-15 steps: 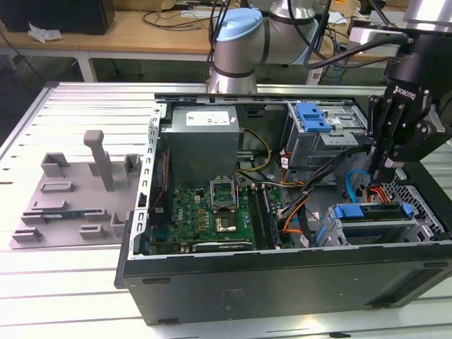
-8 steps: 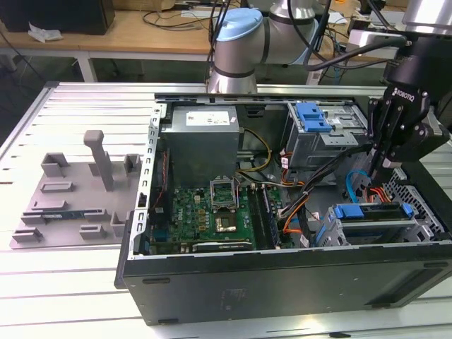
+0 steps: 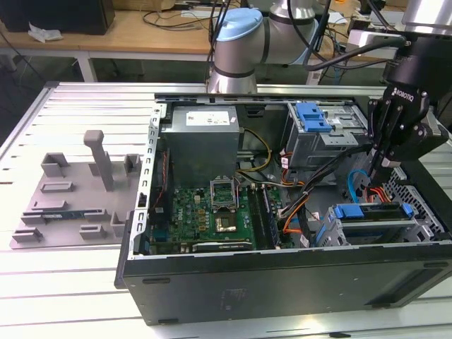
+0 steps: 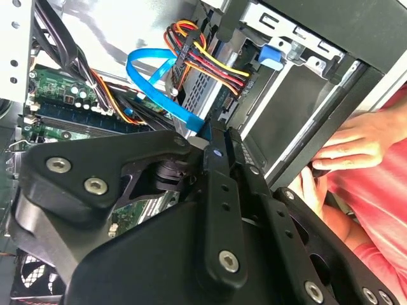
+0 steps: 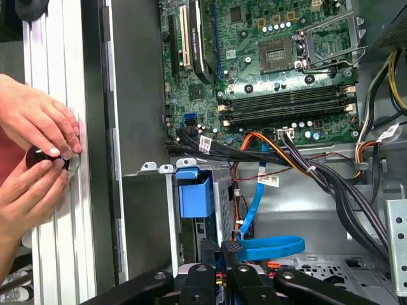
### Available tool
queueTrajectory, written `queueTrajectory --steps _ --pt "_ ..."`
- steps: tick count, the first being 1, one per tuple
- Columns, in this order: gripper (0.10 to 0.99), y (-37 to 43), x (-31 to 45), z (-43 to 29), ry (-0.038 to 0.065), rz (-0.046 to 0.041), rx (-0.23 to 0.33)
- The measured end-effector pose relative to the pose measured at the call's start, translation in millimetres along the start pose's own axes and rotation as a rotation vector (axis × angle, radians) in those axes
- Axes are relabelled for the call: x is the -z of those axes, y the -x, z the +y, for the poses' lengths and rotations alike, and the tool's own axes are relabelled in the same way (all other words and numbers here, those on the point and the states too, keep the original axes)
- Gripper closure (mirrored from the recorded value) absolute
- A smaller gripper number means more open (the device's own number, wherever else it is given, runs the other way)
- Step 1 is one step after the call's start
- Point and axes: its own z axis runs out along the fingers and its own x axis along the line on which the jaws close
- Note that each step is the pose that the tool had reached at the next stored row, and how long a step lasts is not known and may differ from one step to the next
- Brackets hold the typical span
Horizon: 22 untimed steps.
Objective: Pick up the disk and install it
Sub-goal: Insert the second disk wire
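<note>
Black gripper [image 3: 382, 167] closed on something thin above the drive cage.
You see the silver disk in its blue plastic carrier [image 3: 371, 212] seated in the open black computer case [image 3: 282, 282], just below the fingertips; its label is hidden.

Open computer case [image 3: 282, 282] lies on the slatted table [image 3: 70, 296]. Fixture tray [image 3: 70, 198] sits on the table at 9 o'clock of the case in the exterior view. Inside the case: motherboard [image 3: 205, 212] at centre, power supply box [image 3: 205, 141] at its 12 o'clock, drive cage [image 3: 325, 134] at 1 o'clock. The disk [image 3: 371, 215] sits in the bay at 3 o'clock of the motherboard. The gripper [image 3: 381, 169] hangs at 12 o'clock of the disk. In the first wrist view, a person's hands [image 5: 35, 159] rest on the table beside the case wall.
</note>
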Motion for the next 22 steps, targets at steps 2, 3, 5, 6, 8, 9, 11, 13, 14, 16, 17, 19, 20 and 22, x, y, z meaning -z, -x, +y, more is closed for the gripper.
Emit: queueTrajectory --steps 2,3,5,6,8,9,11,13,14,16,17,19,20,22 --pt "0.925 -0.1 -0.1 0.3 -0.001 -0.0027 0.000" --pt "0.925 -0.6 -0.3 1.1 -0.007 -0.0157 -0.001" --pt "0.925 -1.6 -0.6 2.7 -0.018 -0.0360 -0.004" --pt "0.925 -2.2 -0.8 3.4 -0.022 -0.0425 -0.005" --pt "0.925 -5.9 -2.2 5.8 -0.039 -0.0761 -0.009" --pt "0.925 -7.1 -2.6 6.0 -0.041 -0.0913 -0.009" --pt "0.925 -8.9 -3.1 6.3 -0.045 -0.1142 -0.010" --pt "0.925 -10.8 -3.7 6.3 -0.053 -0.1433 -0.011" --pt "0.925 -11.7 -4.1 6.3 -0.055 -0.1537 -0.012" --pt "0.925 -14.0 -4.8 6.2 -0.059 -0.1708 -0.012" --pt "0.925 -16.1 -5.4 5.9 -0.061 -0.1783 -0.012" --pt "0.925 -21.4 -7.1 5.9 -0.064 -0.1901 -0.013" --pt "0.925 -23.4 -7.7 6.0 -0.065 -0.1933 -0.013" --pt "0.925 -27.3 -9.0 6.7 -0.066 -0.1988 -0.013"
